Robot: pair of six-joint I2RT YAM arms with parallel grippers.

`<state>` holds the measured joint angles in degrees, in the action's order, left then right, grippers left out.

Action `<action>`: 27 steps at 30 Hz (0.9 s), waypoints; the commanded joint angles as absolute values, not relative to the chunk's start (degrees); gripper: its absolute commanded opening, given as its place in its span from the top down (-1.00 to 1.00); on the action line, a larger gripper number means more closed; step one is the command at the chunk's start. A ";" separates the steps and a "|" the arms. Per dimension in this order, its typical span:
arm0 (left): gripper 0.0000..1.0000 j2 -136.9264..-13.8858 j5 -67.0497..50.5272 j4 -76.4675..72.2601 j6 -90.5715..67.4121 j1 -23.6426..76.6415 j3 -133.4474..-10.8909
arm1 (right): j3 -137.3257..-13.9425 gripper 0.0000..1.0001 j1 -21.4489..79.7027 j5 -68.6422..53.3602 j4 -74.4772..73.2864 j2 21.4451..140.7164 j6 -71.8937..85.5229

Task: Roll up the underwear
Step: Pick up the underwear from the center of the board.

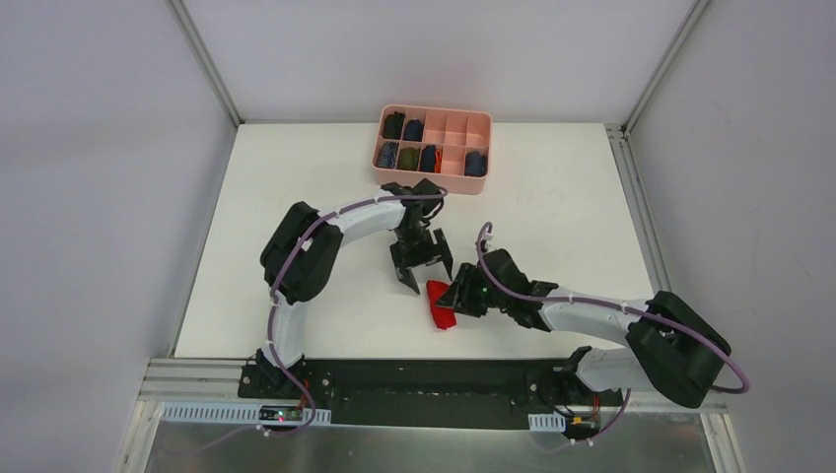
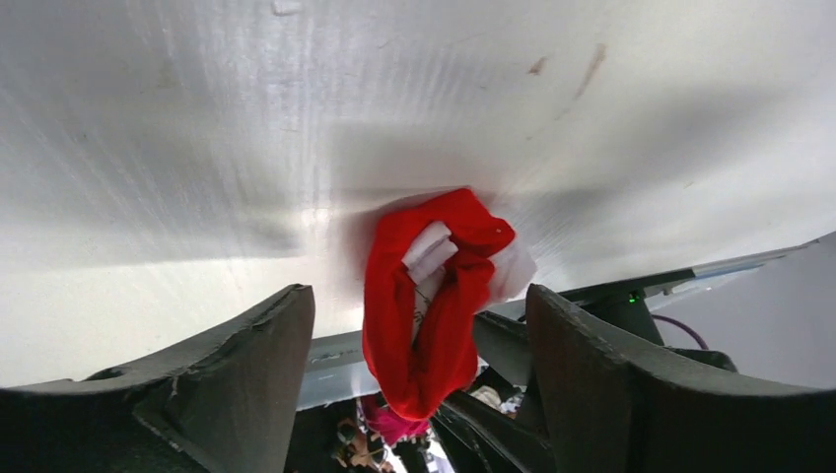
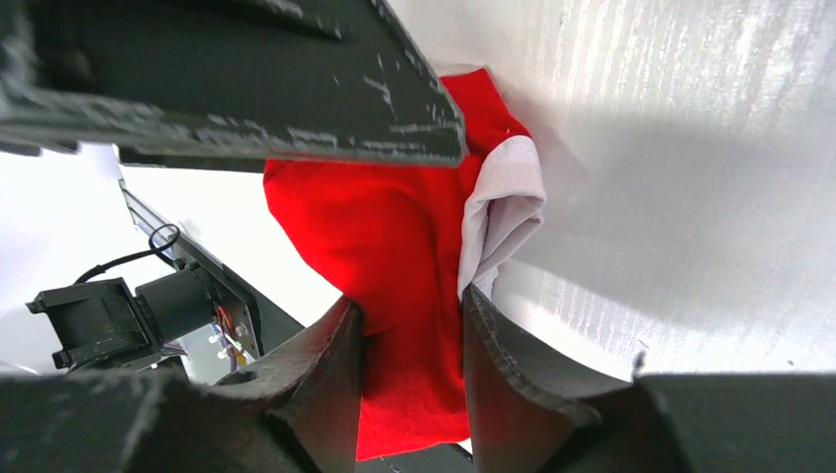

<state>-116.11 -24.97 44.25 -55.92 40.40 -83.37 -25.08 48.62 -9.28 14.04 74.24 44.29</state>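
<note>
A lab test cell: white table [image 1: 552, 227], bare walls [image 1: 99, 197] (aluminium-framed).

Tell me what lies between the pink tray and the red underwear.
The left claw, jaws open, hangs between the pink tray and the underwear, which the right claw grips; the top view shows it.

Near-ctr on the table [image 1: 296, 197]: the underwear [image 1: 443, 305] lies btwn two grippers. The left gripper [image 1: 424, 274] sits just behind it & a little to the L, clear of the cloth. The right gripper [image 1: 456, 296] is at its R side, w/ cloth caught btwn its fingers. At the far edge, ctr, stands a divided tray [image 1: 435, 183] w/ rolled garments [image 1: 408, 158]: two in the back row's L compartments, three in the front row's L, one front-row far R.
</note>
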 commanded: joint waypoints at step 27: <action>-0.59 -109.37 -19.40 53.09 -47.40 29.15 -96.06 | -47.80 1.00 50.32 23.23 -35.81 70.41 37.76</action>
<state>-111.61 -21.93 49.47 -50.37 30.98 -91.15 -44.53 50.13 19.00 -30.28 69.78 37.45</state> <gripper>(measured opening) 0.795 0.356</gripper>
